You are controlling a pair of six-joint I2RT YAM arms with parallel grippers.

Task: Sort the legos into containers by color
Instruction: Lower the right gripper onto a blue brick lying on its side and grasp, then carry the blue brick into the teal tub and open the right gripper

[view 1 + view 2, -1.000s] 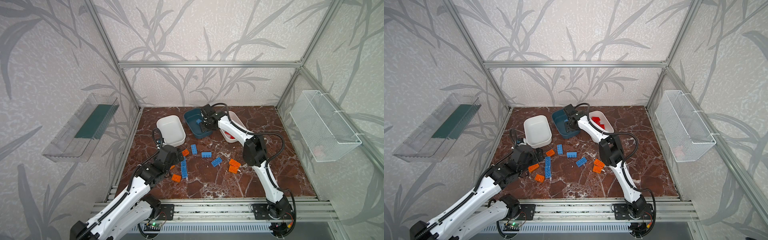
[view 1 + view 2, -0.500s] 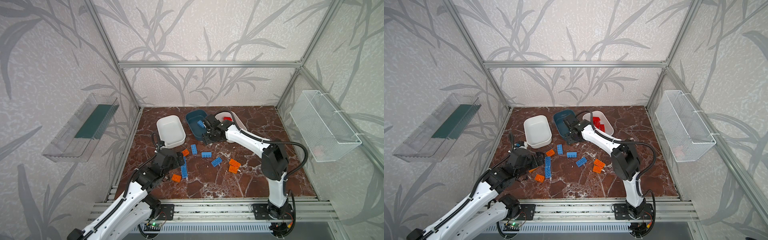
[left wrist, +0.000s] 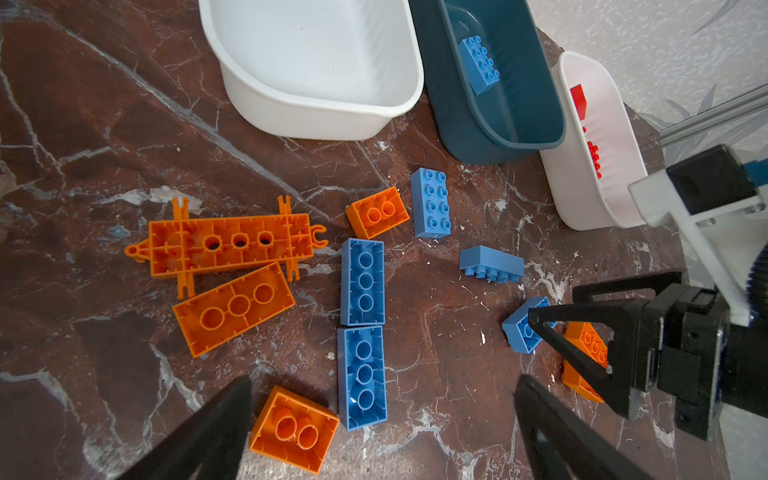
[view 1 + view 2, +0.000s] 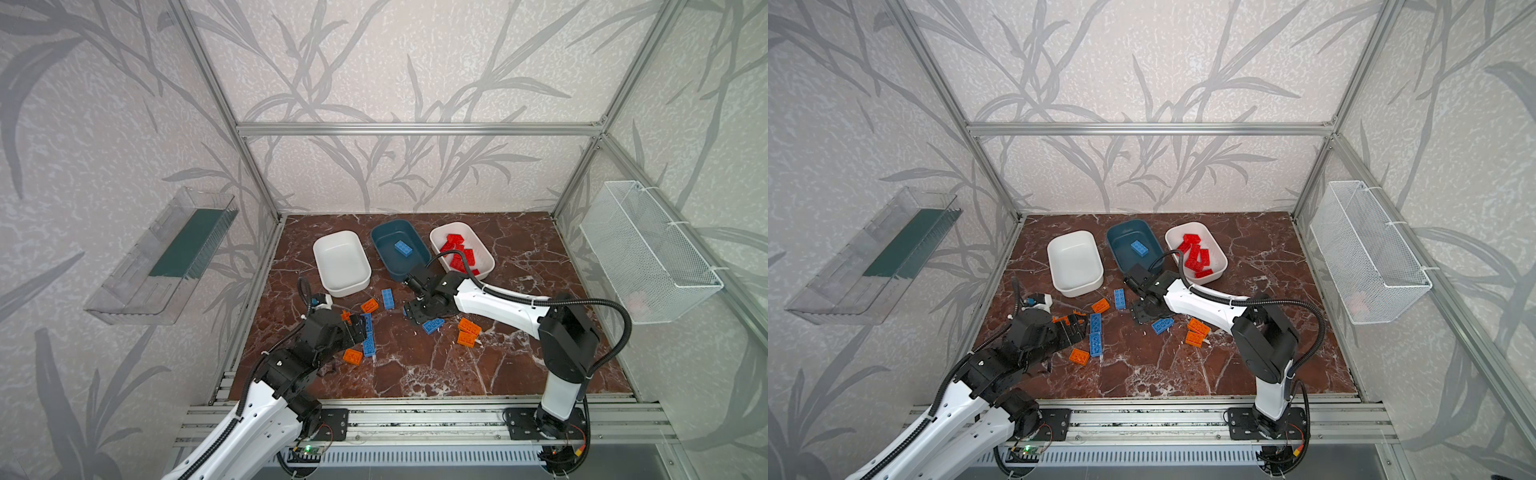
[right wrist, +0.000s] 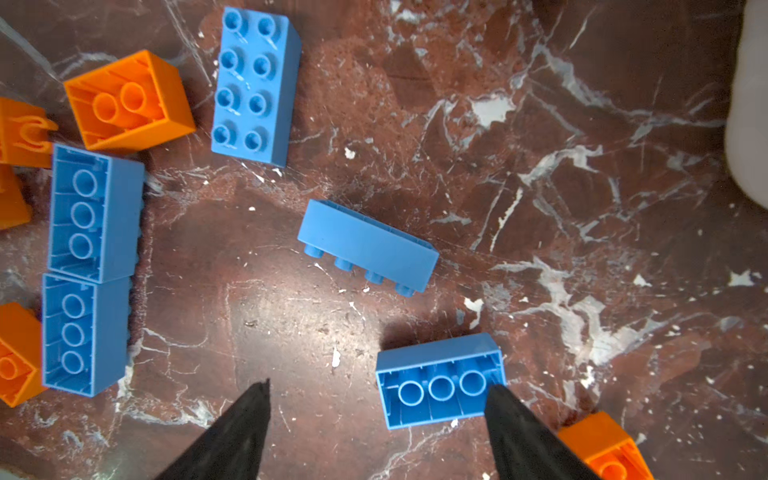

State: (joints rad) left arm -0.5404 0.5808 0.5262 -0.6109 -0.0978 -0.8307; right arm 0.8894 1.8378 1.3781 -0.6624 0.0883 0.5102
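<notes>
Though far from finished, looks to be on the blue step. In both top views, shows one blue brick lying in the teal tub at upper centre, red bricks heaped in the white tub just right of it, and nothing in the other white tub just left of it. Shows blue and orange bricks loose on the desk at mid-frame. Places the right tool low over the desk just below the teal tub, right beside an upturned blue brick. Places the left tool left of centre, next to two long blue bricks lying end to end.

From the left wrist, shows the left tool spread wide and gripping nothing, with an upturned orange brick and the nearer long blue brick lying in the gap. Shows an orange wheel-base plate farther ahead, touching a longer orange brick.

From the right wrist, shows the right tool parted and empty. Catches one fingertip overlapping the end of the upturned blue brick, the rest of it lying inside the gap, off-centre; cannot tell whether touching. Shows another blue brick on its side farther ahead, well apart.

Calls next, by this reading, for shifting ahead to centre the blue brick on its side in the gap, dropping, pinching, then lifting across to the teal tub. Risks shoving or tipping the brick if closed off-centre.
</notes>
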